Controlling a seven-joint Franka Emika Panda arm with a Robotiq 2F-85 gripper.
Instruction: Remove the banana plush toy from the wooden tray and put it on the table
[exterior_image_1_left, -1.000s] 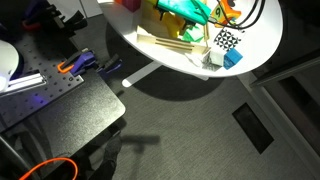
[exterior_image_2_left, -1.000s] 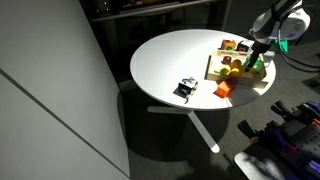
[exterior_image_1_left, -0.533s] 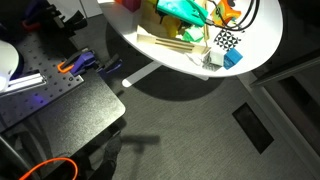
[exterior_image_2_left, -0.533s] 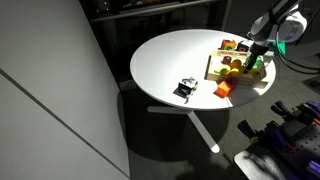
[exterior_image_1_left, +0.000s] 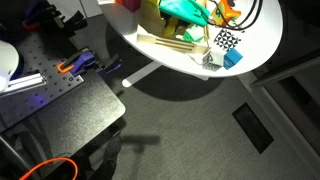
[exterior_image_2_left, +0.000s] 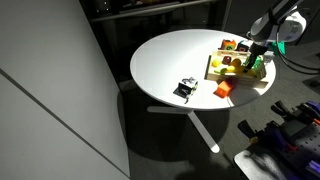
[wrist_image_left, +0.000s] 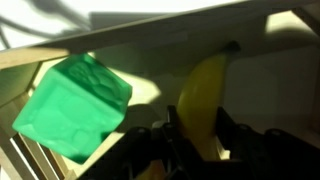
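Fingers (wrist_image_left: 246, 141) seemingly astride banana plush toy (wrist_image_left: 204, 95)

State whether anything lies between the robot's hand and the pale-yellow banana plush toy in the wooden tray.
Nothing visible does: in the wrist view the hand flanks the pale-yellow banana plush toy; the green cube lies beside it, apart.

White rounded arm (exterior_image_2_left: 280, 12) — green band, dark jaws.

No words, numbers or brand marks can be read in any view. One sign-like marking is a black-and-white checked pattern on a small block (exterior_image_1_left: 227, 41) at the right of the table (exterior_image_1_left: 262, 50), too small to make out.
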